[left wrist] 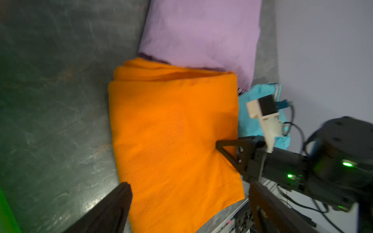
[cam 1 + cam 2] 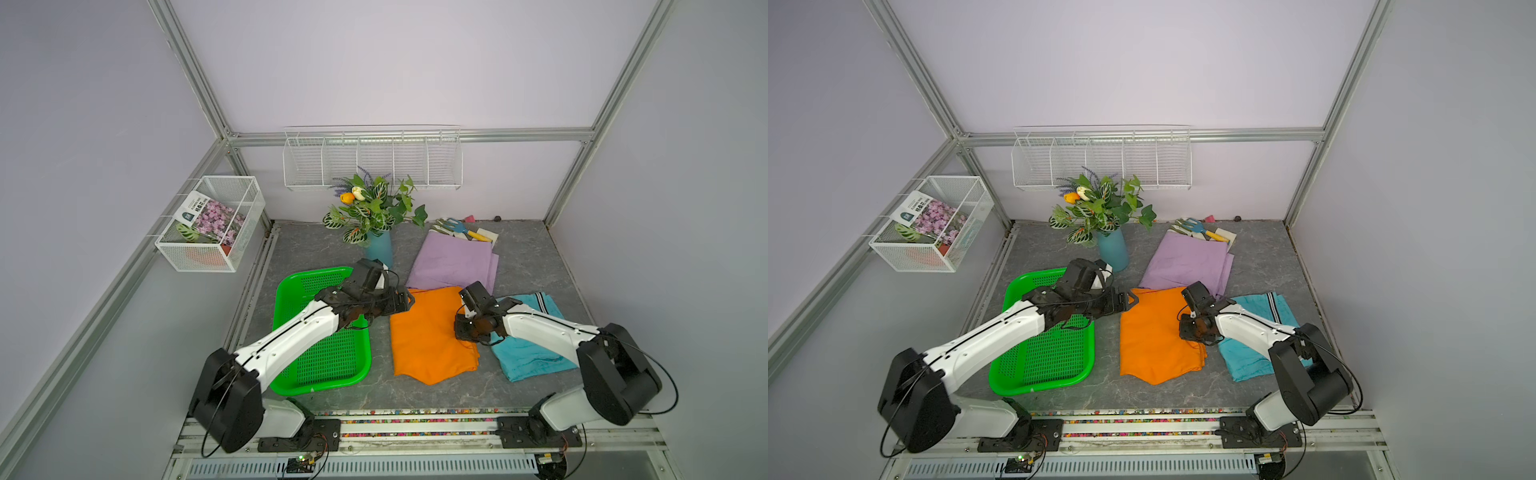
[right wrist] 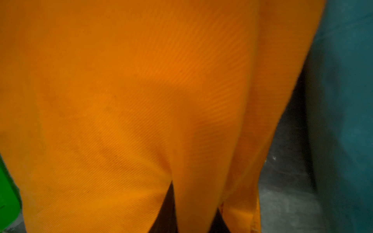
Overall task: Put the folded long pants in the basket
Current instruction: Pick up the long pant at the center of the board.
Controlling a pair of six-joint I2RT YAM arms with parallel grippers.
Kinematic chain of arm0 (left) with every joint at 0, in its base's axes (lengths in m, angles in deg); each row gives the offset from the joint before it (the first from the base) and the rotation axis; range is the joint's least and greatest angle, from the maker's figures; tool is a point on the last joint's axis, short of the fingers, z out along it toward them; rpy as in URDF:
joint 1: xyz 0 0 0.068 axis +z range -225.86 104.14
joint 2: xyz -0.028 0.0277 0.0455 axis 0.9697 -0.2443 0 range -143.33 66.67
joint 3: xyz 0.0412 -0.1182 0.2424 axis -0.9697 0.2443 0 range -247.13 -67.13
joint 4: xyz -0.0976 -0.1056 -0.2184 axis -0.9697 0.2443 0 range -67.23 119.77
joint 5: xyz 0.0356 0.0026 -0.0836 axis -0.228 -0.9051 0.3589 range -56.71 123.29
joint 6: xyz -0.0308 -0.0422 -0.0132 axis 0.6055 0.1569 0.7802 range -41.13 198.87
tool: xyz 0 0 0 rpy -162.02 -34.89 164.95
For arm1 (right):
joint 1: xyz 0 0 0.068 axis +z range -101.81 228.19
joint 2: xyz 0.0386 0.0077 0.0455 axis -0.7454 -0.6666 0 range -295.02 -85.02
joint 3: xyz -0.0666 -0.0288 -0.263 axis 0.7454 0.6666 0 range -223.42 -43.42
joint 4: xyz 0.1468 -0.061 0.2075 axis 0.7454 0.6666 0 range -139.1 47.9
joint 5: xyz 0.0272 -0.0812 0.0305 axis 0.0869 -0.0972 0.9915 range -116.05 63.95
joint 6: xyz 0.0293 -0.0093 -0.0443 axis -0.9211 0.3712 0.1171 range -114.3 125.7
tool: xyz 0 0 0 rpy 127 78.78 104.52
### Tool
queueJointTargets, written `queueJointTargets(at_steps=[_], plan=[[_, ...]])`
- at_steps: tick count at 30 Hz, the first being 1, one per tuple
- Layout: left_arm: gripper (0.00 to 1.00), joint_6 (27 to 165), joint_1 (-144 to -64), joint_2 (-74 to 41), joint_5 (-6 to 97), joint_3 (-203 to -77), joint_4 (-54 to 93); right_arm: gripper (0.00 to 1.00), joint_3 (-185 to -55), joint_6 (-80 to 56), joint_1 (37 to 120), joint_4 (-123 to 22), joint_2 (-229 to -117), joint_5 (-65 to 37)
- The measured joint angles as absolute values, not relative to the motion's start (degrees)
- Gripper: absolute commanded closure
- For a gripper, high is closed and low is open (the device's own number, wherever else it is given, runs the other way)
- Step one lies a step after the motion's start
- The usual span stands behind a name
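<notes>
Your right pincer (image 2: 465, 334) is clamped on the orange pants (image 2: 424, 349); your left pincer (image 2: 405, 302) stands wide over their corner, beside the green basket (image 2: 332, 365).

Soft even light; blurry wrist close-ups.

Three folded pants are lying out: one orange pants (image 2: 424, 340), one lilac pants (image 2: 453, 262), one teal pants (image 2: 532, 357); one green basket (image 2: 332, 357) is sitting beside them; two grippers are showing, the left gripper (image 2: 407, 301) and the right gripper (image 2: 465, 334); one wire box (image 2: 245, 216) is hanging at the side; one wire rack (image 2: 372, 160) is hanging behind, showing five compartments; one vase (image 2: 380, 249) is standing; one hand fork (image 2: 459, 226) is lying nearby.
</notes>
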State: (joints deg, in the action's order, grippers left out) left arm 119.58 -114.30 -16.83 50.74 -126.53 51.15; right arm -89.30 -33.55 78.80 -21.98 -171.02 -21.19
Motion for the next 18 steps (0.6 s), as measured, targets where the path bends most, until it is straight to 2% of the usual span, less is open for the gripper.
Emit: queueJointTargets(at_steps=[4,13,18], plan=[[0.24,120.39,-114.3,-23.68,51.22,-126.68,54.6,1.0,-89.09,-34.14,78.67,-22.42,-170.89,-20.88],[0.29,121.59,-114.3,-25.64,50.2,-125.7,52.99,1.0,-88.63,-34.57,78.26,-23.21,-170.71,-19.96],[0.31,121.68,-114.3,-33.49,51.59,-126.96,54.27,1.0,-88.63,-34.57,78.15,-23.21,-170.71,-19.77]])
